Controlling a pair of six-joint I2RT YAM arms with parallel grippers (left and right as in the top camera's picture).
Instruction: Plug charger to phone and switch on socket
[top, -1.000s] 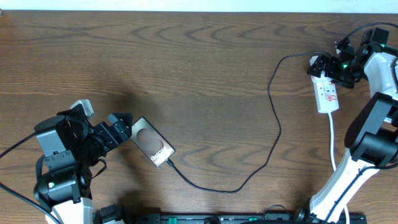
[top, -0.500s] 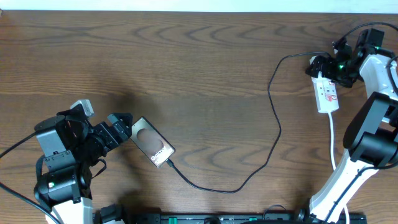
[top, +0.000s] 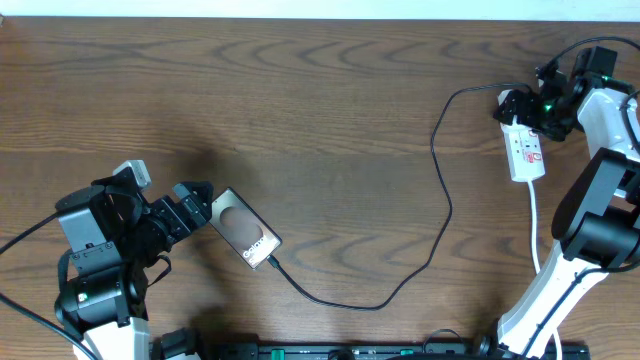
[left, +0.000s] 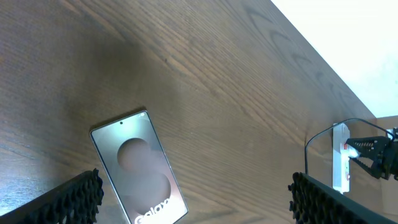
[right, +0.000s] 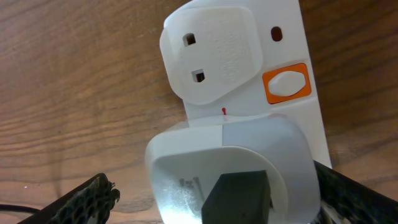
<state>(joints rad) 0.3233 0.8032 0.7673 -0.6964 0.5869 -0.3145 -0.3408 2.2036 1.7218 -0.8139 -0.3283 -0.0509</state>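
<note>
Right tool (top: 518, 105) is spread over the socket (right: 211, 50); I'd dab one fingertip squarely on the orange switch (right: 286, 84); don't bump the adapter (right: 230, 155).

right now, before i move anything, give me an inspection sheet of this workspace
surface: dark wood-grain table, no spills seen
job's things: bronze-brown Galaxy phone lying flat, thin black charger cable meeting its lower end; white power strip with red markings carrying a white adapter; orange switch, state unclear
clutter: nothing seen
grippers: left gripper open at the phone's cable-free end; right gripper open, straddling the adapter
cables: white cord leaves the strip
surroundings: white band beyond far edge
</note>
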